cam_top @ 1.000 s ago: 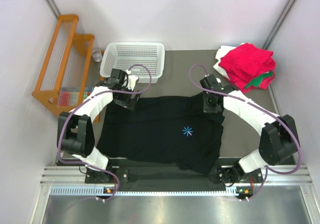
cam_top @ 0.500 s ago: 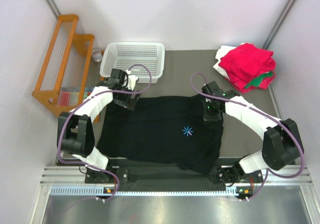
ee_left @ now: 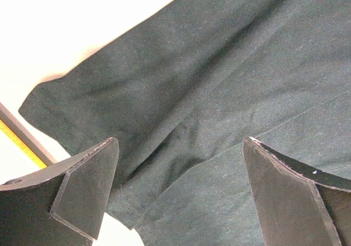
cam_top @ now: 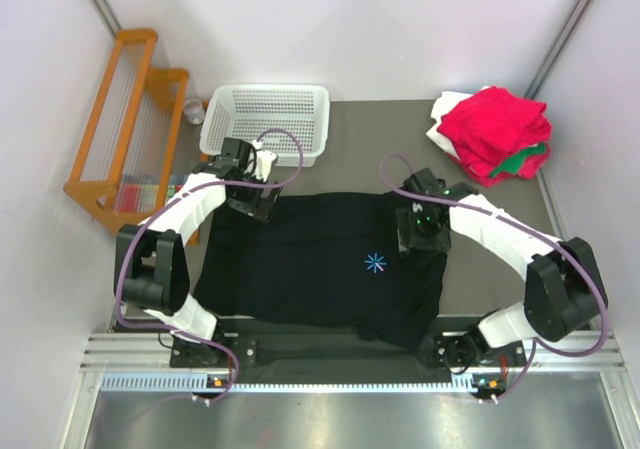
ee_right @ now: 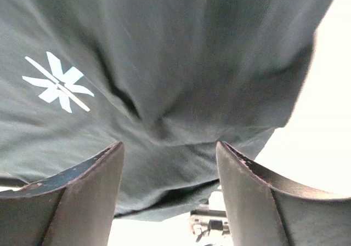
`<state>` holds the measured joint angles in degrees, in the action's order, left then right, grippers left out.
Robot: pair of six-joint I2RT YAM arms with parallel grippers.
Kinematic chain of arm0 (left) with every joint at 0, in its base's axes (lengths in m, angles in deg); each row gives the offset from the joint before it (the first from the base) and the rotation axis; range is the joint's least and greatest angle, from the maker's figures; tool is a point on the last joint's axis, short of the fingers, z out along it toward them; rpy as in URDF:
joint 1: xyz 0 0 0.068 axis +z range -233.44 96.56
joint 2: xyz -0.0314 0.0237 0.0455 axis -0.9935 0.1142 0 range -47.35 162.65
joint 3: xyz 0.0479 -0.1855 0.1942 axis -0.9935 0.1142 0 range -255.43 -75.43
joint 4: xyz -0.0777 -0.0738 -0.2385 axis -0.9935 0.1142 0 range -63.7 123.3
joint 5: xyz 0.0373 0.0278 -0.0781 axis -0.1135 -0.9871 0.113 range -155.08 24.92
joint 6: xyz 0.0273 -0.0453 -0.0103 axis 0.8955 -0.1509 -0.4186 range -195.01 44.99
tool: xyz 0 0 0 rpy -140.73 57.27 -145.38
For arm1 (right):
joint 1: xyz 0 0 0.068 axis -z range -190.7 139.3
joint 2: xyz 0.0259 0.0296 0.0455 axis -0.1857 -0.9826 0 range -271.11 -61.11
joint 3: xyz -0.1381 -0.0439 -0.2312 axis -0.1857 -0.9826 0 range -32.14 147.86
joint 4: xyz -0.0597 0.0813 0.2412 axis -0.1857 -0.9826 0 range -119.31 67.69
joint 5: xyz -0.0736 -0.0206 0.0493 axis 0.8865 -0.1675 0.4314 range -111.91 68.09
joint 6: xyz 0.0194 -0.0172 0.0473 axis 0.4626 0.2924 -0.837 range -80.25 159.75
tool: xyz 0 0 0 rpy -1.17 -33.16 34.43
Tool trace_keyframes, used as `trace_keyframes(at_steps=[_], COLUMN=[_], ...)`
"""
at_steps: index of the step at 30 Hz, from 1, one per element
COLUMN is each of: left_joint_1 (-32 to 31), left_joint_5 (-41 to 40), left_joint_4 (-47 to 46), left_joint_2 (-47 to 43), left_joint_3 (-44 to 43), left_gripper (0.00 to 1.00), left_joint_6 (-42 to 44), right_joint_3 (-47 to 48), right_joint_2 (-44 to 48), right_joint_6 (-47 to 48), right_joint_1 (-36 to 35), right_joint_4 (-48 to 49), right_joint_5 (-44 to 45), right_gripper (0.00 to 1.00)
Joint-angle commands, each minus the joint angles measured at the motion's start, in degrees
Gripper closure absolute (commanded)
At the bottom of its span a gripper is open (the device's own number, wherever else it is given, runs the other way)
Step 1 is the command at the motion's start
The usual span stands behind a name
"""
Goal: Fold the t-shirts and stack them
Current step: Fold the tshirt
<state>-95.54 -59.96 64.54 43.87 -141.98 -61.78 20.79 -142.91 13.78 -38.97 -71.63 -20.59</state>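
I see left gripper (ee_left: 180, 143) and right gripper (ee_right: 169, 145) spread wide over black shirt (cam_top: 320, 264); basket (cam_top: 268, 89) far left

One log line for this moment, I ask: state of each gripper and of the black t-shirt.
left gripper: open, over hem corner of black t-shirt | right gripper: open, over shirt beside starburst mark | shirt: spread out, not folded

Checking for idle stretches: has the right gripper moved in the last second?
Yes. Against the fixed white basket, the right gripper has shifted toward the table's near edge, further onto the black t-shirt and closer to its starburst mark.
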Motion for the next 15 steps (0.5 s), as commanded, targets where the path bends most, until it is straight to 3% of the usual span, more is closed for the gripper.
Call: trace_keyframes(at_steps=[1, 10, 15], left_joint_1=[0.0, 0.6, 6.4], left_joint_5=[0.6, -4.6, -4.2], left_joint_4=[0.1, -3.1, -3.5], left_joint_2=[-2.1, 2.8, 9.8], left_joint_3=[-0.6, 1.0, -1.6], left_gripper=[0.01, 0.01, 0.01], left_joint_6=[0.0, -0.1, -1.8], right_joint_3=[11.9, 24.8, 28.3], right_joint_2=[1.3, -14.5, -20.1], right_joint_6=[-1.6, -2.2, -1.4], right_joint_1=[0.2, 5.8, 7.3], right_joint_4=[-0.2, 4.8, 6.0], right_joint_5=[6.7, 14.6, 19.0], right_gripper=[0.31, 0.34, 0.35])
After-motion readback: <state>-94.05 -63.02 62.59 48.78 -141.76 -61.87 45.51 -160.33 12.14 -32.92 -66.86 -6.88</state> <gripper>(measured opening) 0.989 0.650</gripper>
